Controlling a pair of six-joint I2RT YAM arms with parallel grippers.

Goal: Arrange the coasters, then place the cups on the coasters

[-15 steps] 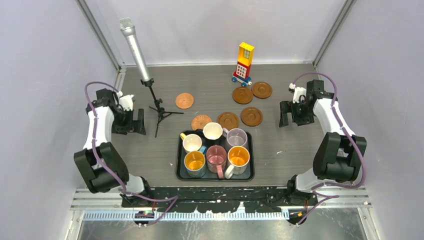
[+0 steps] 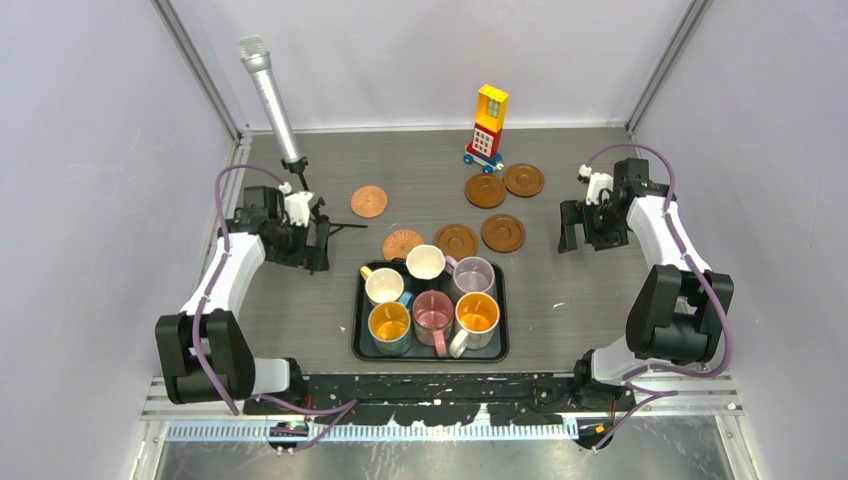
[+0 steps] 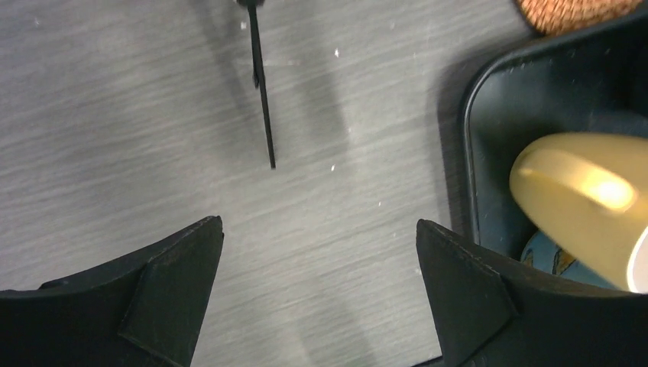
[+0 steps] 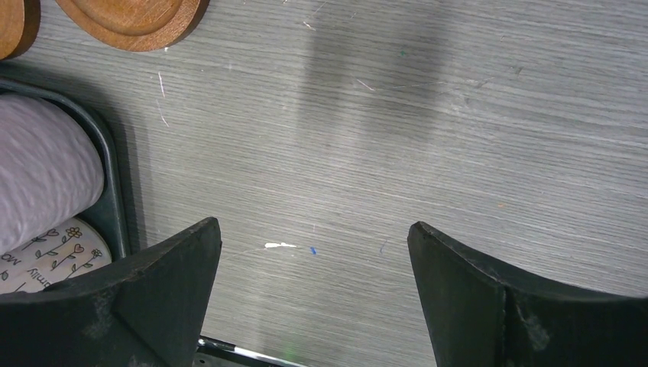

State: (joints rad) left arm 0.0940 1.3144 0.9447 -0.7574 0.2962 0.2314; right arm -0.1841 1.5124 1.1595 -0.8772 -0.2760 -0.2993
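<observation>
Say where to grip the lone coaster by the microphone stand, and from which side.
Pinch the coaster across its rim, straight down from above: it lies flat and alone, so opposite edges are probably the only purchase. The open left claw is nearest.

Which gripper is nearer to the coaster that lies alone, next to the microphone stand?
Left. The left gripper is just to the near left of the coaster; the right gripper is far to its right, past the other coasters.

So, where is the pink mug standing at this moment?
In the top view the pink handled mug stands in the black rectangular tray, middle of its near row, between the blue mug with orange inside and the whitish mug with orange inside.
</observation>
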